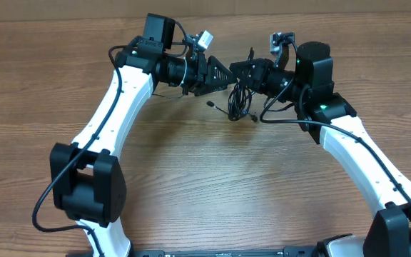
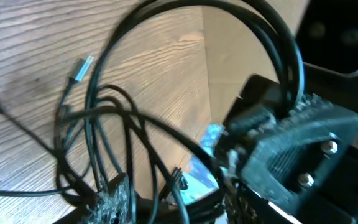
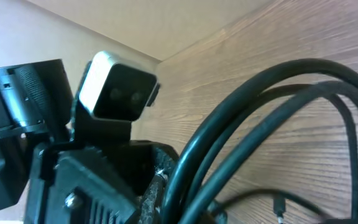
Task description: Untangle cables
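Item, cables (image 1: 240,100): thin black cords in one tangle, hanging between your two arms over the surface (image 1: 205,185); whether the lowest loops touched the wood, you could not tell.
Item, silvery plug (image 2: 81,68): on a loose strand out to the left of the tangle, clear of the knot.
Item, your left fingers (image 2: 113,200): at the tangle's left side, part open around a gather of strands that converged there.
Item, your right fingers (image 2: 277,149): at the tangle's right side, against the big loops; clamped on the cords.
Step in hand, by judgement: the tangle was held up between both arms, the pull-apart not yet done.
Next move, by judgement: you needed one firm hold and a slow draw away from the tangle, following the loose strand so the loops slipped free instead of cinching
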`<state>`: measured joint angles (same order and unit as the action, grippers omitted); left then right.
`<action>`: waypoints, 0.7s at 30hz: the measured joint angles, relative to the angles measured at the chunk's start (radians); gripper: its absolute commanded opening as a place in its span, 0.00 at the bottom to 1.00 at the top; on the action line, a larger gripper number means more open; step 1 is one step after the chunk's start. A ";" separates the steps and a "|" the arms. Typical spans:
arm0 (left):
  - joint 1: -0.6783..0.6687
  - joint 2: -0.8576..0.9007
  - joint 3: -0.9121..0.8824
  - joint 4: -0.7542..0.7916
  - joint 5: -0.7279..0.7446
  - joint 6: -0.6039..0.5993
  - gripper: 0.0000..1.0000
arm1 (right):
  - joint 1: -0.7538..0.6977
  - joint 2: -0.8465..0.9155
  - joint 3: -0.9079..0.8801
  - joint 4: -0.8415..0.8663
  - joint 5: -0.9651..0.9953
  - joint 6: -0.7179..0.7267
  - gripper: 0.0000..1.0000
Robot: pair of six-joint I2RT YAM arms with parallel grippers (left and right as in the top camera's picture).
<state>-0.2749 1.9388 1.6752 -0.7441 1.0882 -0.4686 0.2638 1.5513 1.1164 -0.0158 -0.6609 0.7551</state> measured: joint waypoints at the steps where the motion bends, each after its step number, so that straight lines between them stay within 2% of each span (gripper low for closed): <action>1: 0.003 0.005 0.000 0.000 -0.002 -0.004 0.49 | 0.000 0.000 0.000 0.000 -0.004 0.000 0.04; 9: 0.045 0.010 0.000 -0.106 -0.085 -0.011 0.50 | 0.001 0.000 0.000 0.006 -0.020 0.001 0.04; 16: -0.018 0.010 0.000 -0.076 -0.117 -0.005 0.57 | 0.002 0.000 0.000 0.005 -0.022 0.001 0.04; 21: -0.040 0.024 0.000 -0.070 -0.123 -0.006 0.58 | 0.001 0.000 0.000 -0.002 -0.019 0.001 0.04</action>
<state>-0.3149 1.9633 1.6752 -0.8139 0.9653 -0.4744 0.2646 1.5513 1.1168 -0.0174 -0.6804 0.7559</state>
